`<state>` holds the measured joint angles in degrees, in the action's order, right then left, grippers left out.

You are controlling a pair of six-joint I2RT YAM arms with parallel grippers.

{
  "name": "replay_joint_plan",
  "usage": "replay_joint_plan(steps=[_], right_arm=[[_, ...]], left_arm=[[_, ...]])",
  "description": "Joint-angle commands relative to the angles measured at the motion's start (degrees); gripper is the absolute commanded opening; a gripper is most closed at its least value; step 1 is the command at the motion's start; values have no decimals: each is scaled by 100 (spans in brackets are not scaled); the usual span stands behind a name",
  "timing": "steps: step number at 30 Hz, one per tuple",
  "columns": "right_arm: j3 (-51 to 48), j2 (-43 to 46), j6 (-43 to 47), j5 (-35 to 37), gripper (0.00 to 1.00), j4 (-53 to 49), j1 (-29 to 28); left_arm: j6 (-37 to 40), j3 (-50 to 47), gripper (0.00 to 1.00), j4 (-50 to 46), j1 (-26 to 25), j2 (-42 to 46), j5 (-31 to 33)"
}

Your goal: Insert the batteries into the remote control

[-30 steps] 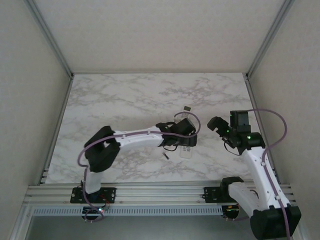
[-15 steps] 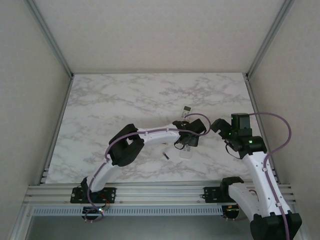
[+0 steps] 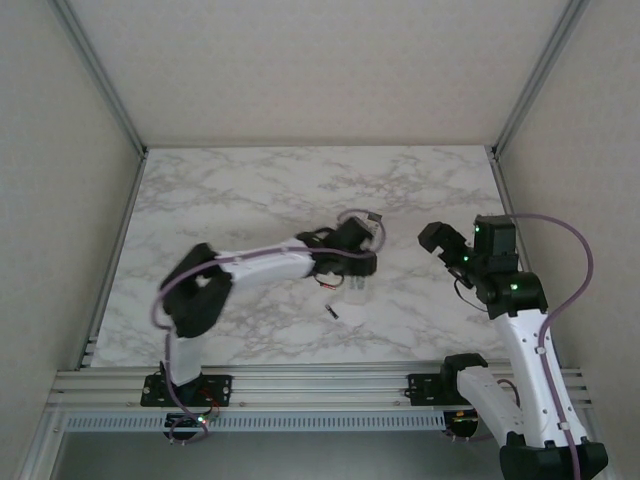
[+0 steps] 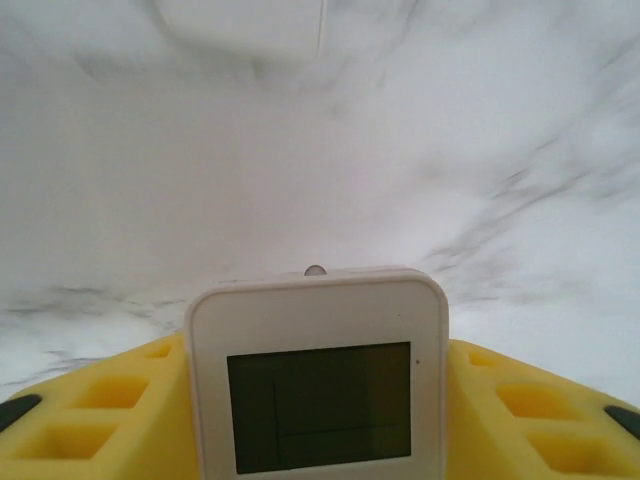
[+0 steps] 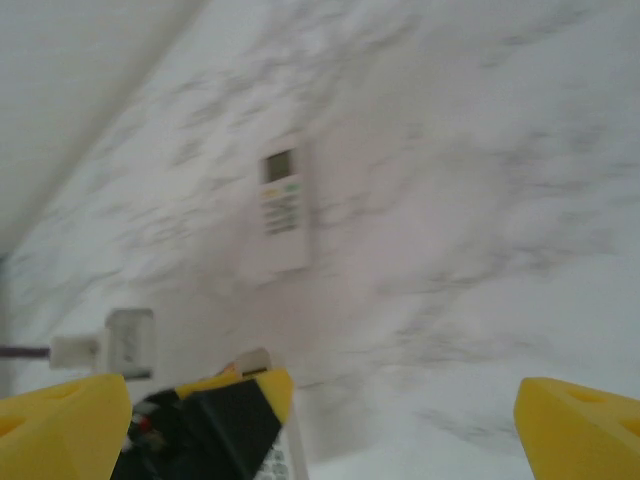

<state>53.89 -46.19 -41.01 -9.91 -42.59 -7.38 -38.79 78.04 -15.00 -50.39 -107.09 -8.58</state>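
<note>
A white remote control (image 4: 316, 320) with a dark screen sits between my left gripper's (image 4: 318, 395) yellow fingers (image 4: 90, 410), which press on both of its long sides. From above, the left gripper (image 3: 355, 262) hangs over the remote, whose pale end (image 3: 357, 298) sticks out below it. One of the batteries (image 3: 333, 313), a tiny dark cylinder, lies on the marble table just left of that end. My right gripper (image 3: 432, 240) hovers to the right, apart from the remote. It is wide open (image 5: 320, 430) and holds nothing.
A second white remote (image 5: 280, 195) with a small screen and buttons lies flat farther off on the marble table (image 3: 230, 200). A blurred white rectangle (image 4: 240, 25) lies beyond the held remote. Metal frame posts (image 3: 115, 230) run along both table sides.
The left jaws have closed in on the remote's sides. The left arm has swung back to the left and the remote's near end shifted left with it. The right gripper rose slightly.
</note>
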Motion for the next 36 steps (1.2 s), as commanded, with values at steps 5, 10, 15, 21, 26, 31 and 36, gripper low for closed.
replay_joint_plan(steps=[5, 10, 15, 21, 26, 31, 36], right_arm=[[-166, -165, -480, -3786, 99, 3505, -316], [-96, -675, -930, -4056, 99, 4625, -968], [110, -1141, -1015, -4045, 99, 4807, -1412], [308, -1299, -1004, -3907, 74, 4833, -1609], [563, -1313, -547, -3712, 51, 4126, -1655], [816, -1304, 84, -3540, 39, 3437, -1667], [1592, -1596, 2690, -2141, 36, 1069, -1740]], left_arm=[[-735, -1051, 35, 3662, 1206, 1900, -2743], [-1937, -1083, 35, 5519, 1326, 1793, -3569], [-3046, -1020, 33, 7114, 1310, 1522, -3728], [-3215, -898, 33, 7214, 1295, 1415, -3587], [-3166, -914, 32, 7066, 1295, 1409, -3444], [-2707, -850, 67, 6121, 1295, 1577, -3074], [-824, -110, 100, 2441, 1217, 2249, -1248]])
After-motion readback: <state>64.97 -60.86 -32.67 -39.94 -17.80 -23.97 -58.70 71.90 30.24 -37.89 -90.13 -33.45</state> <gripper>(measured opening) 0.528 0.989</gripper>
